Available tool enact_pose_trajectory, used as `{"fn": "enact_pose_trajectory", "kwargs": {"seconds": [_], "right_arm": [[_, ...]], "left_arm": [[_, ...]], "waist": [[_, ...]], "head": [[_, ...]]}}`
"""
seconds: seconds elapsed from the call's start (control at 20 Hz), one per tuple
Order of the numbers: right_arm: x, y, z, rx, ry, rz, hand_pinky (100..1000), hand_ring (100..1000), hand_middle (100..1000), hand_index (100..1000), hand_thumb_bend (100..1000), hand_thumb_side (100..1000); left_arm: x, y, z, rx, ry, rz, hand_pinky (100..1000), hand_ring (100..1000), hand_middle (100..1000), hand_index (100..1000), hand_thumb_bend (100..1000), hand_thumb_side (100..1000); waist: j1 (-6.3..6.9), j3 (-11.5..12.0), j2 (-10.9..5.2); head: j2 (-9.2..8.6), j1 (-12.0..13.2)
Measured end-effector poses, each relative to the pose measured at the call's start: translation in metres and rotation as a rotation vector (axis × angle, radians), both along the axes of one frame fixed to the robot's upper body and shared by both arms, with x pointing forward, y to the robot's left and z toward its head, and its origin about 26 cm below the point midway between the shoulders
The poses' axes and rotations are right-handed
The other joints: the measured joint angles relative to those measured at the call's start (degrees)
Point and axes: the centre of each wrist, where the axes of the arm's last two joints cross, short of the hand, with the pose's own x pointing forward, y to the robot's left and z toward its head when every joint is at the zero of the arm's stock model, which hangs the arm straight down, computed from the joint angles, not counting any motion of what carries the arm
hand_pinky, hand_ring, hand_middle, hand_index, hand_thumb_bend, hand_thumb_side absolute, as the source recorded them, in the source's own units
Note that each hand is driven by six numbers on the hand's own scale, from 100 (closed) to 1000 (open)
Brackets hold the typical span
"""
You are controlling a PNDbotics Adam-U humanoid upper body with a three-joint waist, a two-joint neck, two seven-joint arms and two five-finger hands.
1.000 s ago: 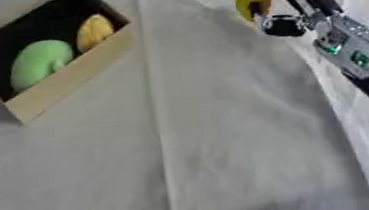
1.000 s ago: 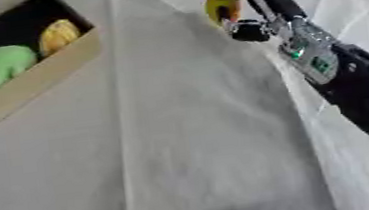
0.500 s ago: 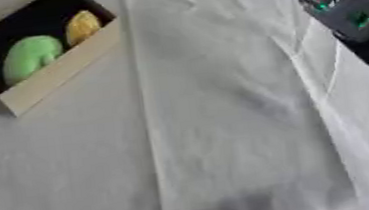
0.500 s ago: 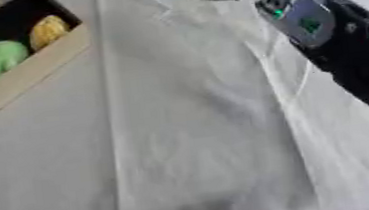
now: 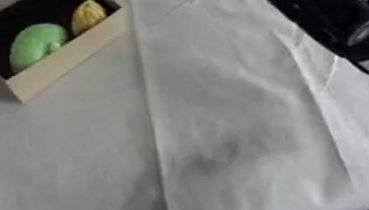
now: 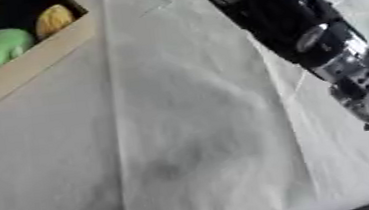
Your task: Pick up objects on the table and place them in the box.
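Right arm point(image 6: 302, 32) slants up past the top edge, hand unseen; box point(image 5: 67, 56) holds one green point(image 5: 37, 44), one yellow object point(image 5: 87, 16)

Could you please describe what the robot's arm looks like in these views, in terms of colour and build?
Only the right arm shows, coming in from the right. It is a thick, mostly black casing with rounded, glossy segments. Lower down there is a silver metal joint with a ringed, cylindrical shape. The hands are out of view, and no left arm appears.
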Motion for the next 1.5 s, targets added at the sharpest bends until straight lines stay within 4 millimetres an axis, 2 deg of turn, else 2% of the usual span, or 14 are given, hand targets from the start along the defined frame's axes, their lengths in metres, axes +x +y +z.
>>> {"fn": "enact_pose_trajectory", "kwargs": {"seconds": [0.3, 0.6, 0.7, 0.75, 0.8, 0.85, 0.95, 1.05, 1.15, 1.25, 1.5], "right_arm": [[0.032, 0.027, -0.022, -0.097, 0.113, 0.047, 751, 584, 513, 537, 100, 100], [0.059, 0.035, -0.047, -0.177, 0.18, 0.023, 760, 594, 522, 544, 100, 100], [0.065, 0.036, -0.054, -0.195, 0.195, 0.014, 767, 621, 561, 592, 100, 100], [0.068, 0.038, -0.057, -0.205, 0.199, 0.013, 778, 667, 633, 663, 100, 100], [0.07, 0.039, -0.059, -0.216, 0.202, 0.012, 800, 735, 744, 785, 100, 100], [0.071, 0.039, -0.061, -0.23, 0.202, 0.01, 839, 818, 852, 911, 100, 100], [0.072, 0.039, -0.062, -0.267, 0.19, 0.003, 874, 888, 930, 997, 100, 100], [0.071, 0.039, -0.061, -0.293, 0.172, -0.007, 879, 893, 942, 1000, 100, 100], [0.069, 0.038, -0.058, -0.283, 0.145, -0.014, 881, 889, 942, 1000, 100, 150], [0.066, 0.036, -0.053, -0.26, 0.12, -0.024, 876, 879, 928, 1000, 100, 100], [0.056, 0.029, -0.042, -0.176, 0.1, -0.045, 873, 861, 911, 1000, 100, 100]], "left_arm": [[0.0, -0.007, 0.004, 0.013, -0.007, -0.043, 842, 800, 692, 804, 100, 569], [0.0, -0.013, 0.007, 0.018, -0.012, -0.078, 842, 800, 691, 804, 100, 570], [0.001, -0.015, 0.007, 0.017, -0.01, -0.088, 842, 800, 691, 804, 100, 570], [0.001, -0.016, 0.007, 0.018, -0.009, -0.089, 842, 800, 690, 804, 100, 570], [0.001, -0.016, 0.007, 0.019, -0.009, -0.09, 842, 800, 690, 804, 100, 570], [0.001, -0.016, 0.007, 0.02, -0.008, -0.091, 843, 800, 689, 804, 100, 570], [0.001, -0.016, 0.007, 0.022, -0.005, -0.093, 843, 800, 689, 805, 100, 570], [0.001, -0.017, 0.006, 0.024, -0.003, -0.095, 843, 801, 690, 805, 100, 569], [0.001, -0.017, 0.006, 0.028, -0.001, -0.095, 843, 800, 690, 805, 100, 569], [0.001, -0.016, 0.006, 0.029, 0.001, -0.095, 843, 801, 690, 805, 100, 569], [0.001, -0.015, 0.003, 0.032, 0.013, -0.092, 842, 801, 691, 804, 100, 570]], "waist": [[-1.07, 2.3, 0.0], [-1.71, 4.1, 0.0], [-1.77, 4.5, 0.0], [-1.78, 4.7, 0.0], [-1.78, 4.7, 0.0], [-1.78, 4.8, 0.01], [-1.78, 4.6, 0.03], [-1.78, 4.2, 0.03], [-1.78, 3.9, 0.02], [-1.78, 3.7, 0.0], [-1.78, 2.6, 0.0]], "head": [[0.54, -1.7], [0.96, -3.3], [0.96, -3.7], [0.97, -3.9], [0.97, -3.9], [0.97, -3.9], [0.98, -3.8], [1.03, -3.6], [1.38, -3.3], [1.57, -3.0], [2.03, -2.4]]}}
